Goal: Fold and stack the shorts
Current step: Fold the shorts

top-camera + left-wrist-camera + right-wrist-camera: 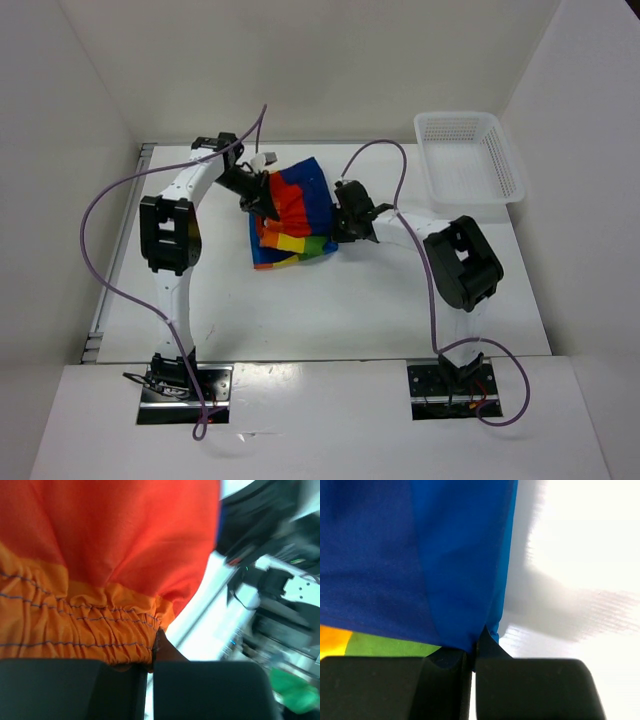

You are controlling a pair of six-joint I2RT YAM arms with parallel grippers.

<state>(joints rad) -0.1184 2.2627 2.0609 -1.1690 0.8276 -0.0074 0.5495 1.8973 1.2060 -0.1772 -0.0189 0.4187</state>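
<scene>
The rainbow-striped shorts (295, 215) lie bunched at the middle of the table in the top view. My left gripper (262, 203) sits at their left side, shut on the gathered orange waistband (75, 630). A red panel (125, 530) fills the left wrist view above it. My right gripper (343, 226) is at the right edge of the shorts, shut on a fold of the blue fabric (445, 580). A green stripe (385, 645) shows below the blue. A white bit of my left gripper pokes out at the back.
A white mesh basket (468, 155) stands at the back right corner. White walls close in the table on three sides. Purple cables (100, 250) loop off both arms.
</scene>
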